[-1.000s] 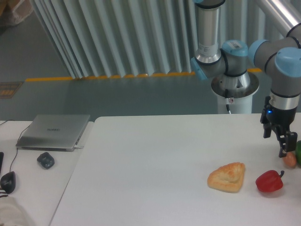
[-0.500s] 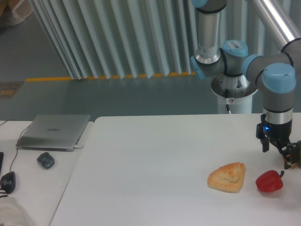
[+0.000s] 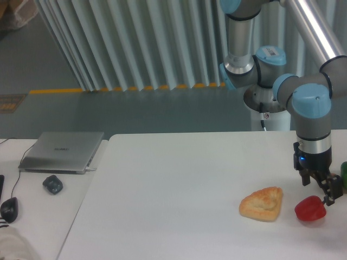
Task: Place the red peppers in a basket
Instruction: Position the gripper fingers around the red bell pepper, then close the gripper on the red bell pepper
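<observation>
Robot arm lowering toward a red pepper on a white surface; the reach-to-grasp step, nothing lifted yet.

Nearest, at the front right of the surface (image 3: 179, 189), the red pepper (image 3: 310, 208) lies just right of a golden bread piece (image 3: 262, 203); directly above it hangs the end effector (image 3: 319, 188), fingers spread and grasping nothing, one tip beside the stem; a green vegetable (image 3: 344, 172) sits at the right edge; no basket is in view; next, I judge, it must descend and clench around the pepper.
</observation>
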Available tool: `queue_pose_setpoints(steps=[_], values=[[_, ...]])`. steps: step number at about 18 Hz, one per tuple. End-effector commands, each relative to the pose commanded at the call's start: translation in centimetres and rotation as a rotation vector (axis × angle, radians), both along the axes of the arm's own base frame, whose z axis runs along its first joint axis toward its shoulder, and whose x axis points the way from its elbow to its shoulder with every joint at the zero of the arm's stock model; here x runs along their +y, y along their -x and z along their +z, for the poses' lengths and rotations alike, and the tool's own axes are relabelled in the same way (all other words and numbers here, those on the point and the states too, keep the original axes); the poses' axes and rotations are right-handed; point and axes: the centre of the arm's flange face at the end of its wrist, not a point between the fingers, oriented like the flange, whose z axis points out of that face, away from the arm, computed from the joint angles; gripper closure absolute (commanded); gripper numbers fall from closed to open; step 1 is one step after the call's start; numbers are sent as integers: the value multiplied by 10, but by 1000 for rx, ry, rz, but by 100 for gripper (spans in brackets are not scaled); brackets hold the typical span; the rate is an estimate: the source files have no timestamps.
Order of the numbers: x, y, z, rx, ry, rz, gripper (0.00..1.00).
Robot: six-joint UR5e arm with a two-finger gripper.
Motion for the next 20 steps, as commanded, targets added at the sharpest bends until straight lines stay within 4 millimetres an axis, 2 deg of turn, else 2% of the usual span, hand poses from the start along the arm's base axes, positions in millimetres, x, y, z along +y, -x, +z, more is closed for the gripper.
queue_pose_setpoints(steps=[3, 9, 13, 14, 16, 20], values=[[-3, 3, 0, 21, 32, 12, 0], [-4, 2, -14, 8, 55, 24, 0], [0, 6, -28, -7, 68, 21, 0], [2, 8, -41, -22, 83, 19, 0], [8, 1, -52, -32, 96, 5, 0], [12, 0, -55, -35, 101, 1, 0]])
